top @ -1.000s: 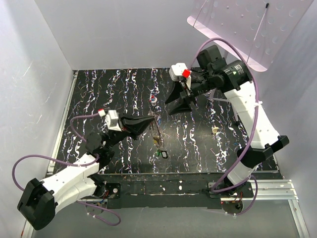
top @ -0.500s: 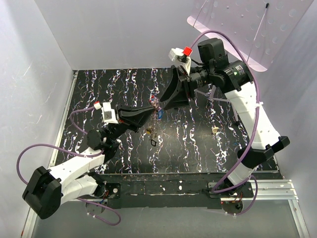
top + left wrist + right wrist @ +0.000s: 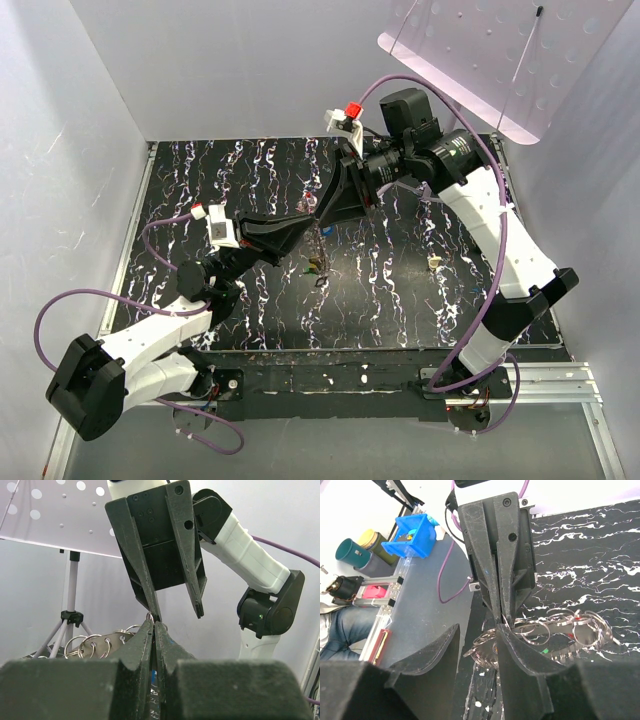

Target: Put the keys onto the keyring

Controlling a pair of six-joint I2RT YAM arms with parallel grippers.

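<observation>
My left gripper [image 3: 306, 217] is shut on the keyring and holds it above the table's middle. In the left wrist view its fingers [image 3: 145, 640] are pressed together, and a small loop of the keyring [image 3: 149, 615] shows at their tips. Several metal rings and grey keys [image 3: 95, 645] hang to the left. In the top view the keys [image 3: 318, 265] dangle below the grippers. My right gripper [image 3: 325, 212] is open and tip to tip with the left one. In the right wrist view its open jaws [image 3: 477, 628] stand beside the ring cluster [image 3: 545, 630], with one finger touching it.
A small beige lump [image 3: 434, 262] lies on the black marbled table [image 3: 230, 170] at the right. A perforated pale panel [image 3: 480, 50] on a tripod hangs over the back right corner. White walls close in the left and back sides.
My left gripper has lifted the ring cluster. My right gripper has swung left to meet it at the tips.
</observation>
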